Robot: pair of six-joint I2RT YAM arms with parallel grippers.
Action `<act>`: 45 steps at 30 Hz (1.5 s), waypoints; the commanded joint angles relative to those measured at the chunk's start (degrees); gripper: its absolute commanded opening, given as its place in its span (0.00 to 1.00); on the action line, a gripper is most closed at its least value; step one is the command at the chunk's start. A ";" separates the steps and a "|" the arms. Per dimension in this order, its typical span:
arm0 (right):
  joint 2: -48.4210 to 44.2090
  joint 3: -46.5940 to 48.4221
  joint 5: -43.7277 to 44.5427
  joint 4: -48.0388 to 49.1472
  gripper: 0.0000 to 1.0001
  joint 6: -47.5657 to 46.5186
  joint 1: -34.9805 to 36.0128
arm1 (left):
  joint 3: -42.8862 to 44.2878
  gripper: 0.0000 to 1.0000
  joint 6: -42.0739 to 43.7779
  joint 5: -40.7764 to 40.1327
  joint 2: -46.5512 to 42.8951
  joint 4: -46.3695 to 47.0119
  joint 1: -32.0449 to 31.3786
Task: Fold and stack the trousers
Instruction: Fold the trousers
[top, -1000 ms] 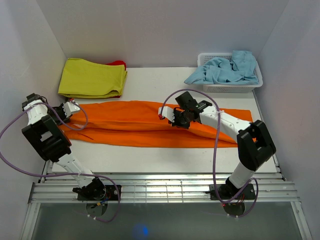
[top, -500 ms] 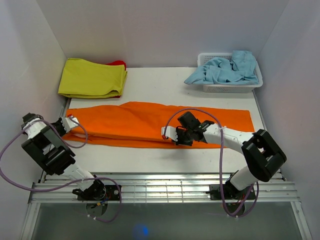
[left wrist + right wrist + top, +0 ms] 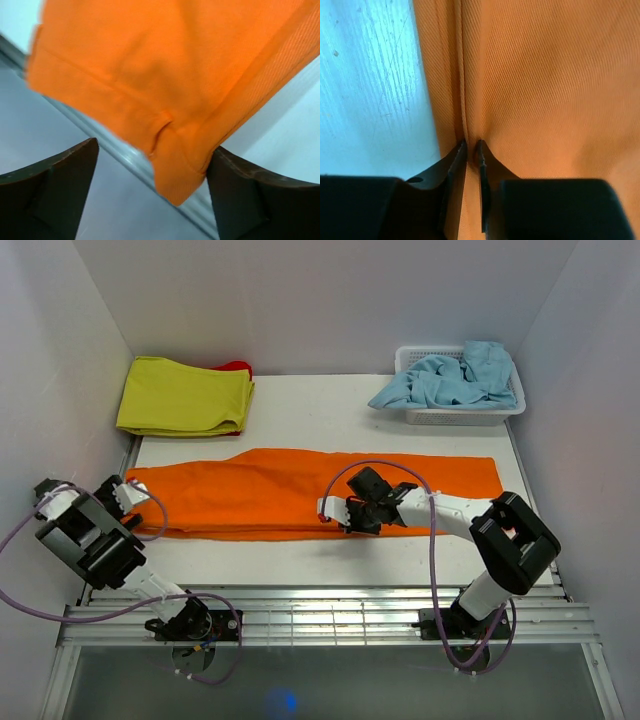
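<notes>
The bright orange trousers (image 3: 270, 495) lie stretched left to right across the white table. At their left end my left gripper (image 3: 128, 496) stands open. In the left wrist view a hemmed corner of the trousers (image 3: 180, 170) lies loose between the wide-apart dark fingers (image 3: 55, 190), and the gripper (image 3: 154, 150) pinches nothing. My right gripper (image 3: 345, 515) sits at the trousers' near edge, mid-length. The right wrist view shows that gripper (image 3: 471, 145) shut on a thin fold of the orange trousers (image 3: 545, 90), beside bare table.
A folded yellow-green cloth (image 3: 185, 395) lies at the back left with something red (image 3: 237, 367) behind it. A white basket (image 3: 460, 418) at the back right holds a light blue garment (image 3: 450, 380). White walls enclose three sides. Metal rails (image 3: 320, 615) run along the near edge.
Both arms drew the trousers toward the near edge, and the cloth now lies flatter. The left gripper has opened and let go of the left end. The right gripper keeps its pinch.
</notes>
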 commanded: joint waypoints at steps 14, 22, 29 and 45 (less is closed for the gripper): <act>-19.35 8.54 -14.18 -18.97 0.62 3.83 -29.29 | 13.47 0.92 -34.17 12.58 -18.66 -15.68 -29.29; -18.59 9.85 -20.77 -34.35 0.55 -3.65 -57.62 | 3.00 0.89 -39.46 12.40 -23.07 -9.97 -35.63; -0.42 23.97 -16.67 -41.75 0.46 7.71 -74.24 | -1.92 0.84 -65.09 -2.42 -17.29 7.95 -61.70; -6.53 9.51 -6.81 -24.98 0.50 34.57 -74.52 | -8.34 0.89 -83.41 -10.18 -12.26 19.76 -72.30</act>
